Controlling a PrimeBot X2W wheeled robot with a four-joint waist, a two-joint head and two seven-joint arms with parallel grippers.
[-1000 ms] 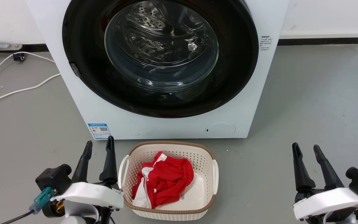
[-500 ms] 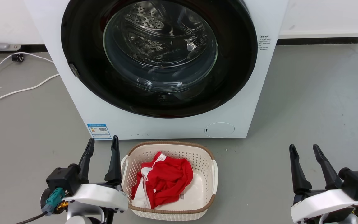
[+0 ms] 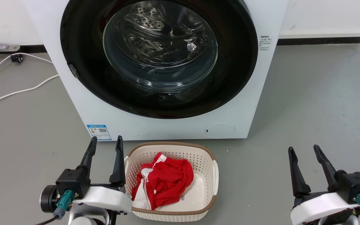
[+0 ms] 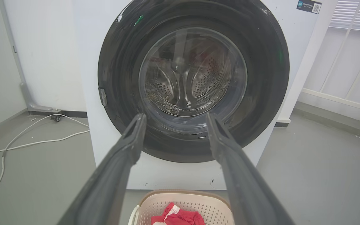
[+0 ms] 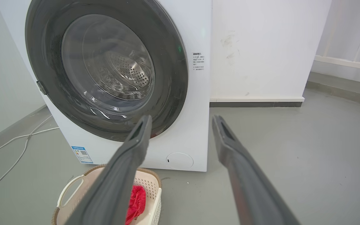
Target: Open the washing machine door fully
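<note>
Head view looked down on the washing machine [image 3: 173, 128], a white box standing on the grey floor [image 3: 308, 103] against a pale wall. The washing machine door [image 3: 83, 78], a wide glossy black ring around a bulging clear window, lay shut and flush against the machine's front. The perforated steel drum showed through the glass. A small grey latch piece [image 3: 73, 70] sat on the door's left edge. A blue label [image 3: 98, 132] marked the machine's lower left corner, and a round cover [image 3: 220, 130] sat low on its right.

Just in front of the machine stood a cream plastic basket [image 3: 170, 144] with a brown rim, and a red and white garment [image 3: 164, 179] lay crumpled inside it. A white cable [image 3: 20, 90] trailed across the floor to the left.

The left gripper [image 3: 106, 139] hung low at the basket's left side, its two dark fingers spread apart with nothing between them. Its inner finger stood just beside the basket's handle. The right gripper [image 3: 303, 147] was well off to the right over bare floor, its fingers likewise parted and empty. Neither gripper touched the door.

From the left wrist, the fingers [image 4: 130, 147] framed the lower part of the window, pointing at the door from some way back. From the right wrist, the fingers [image 5: 139, 134] pointed towards the machine's right front corner.
</note>
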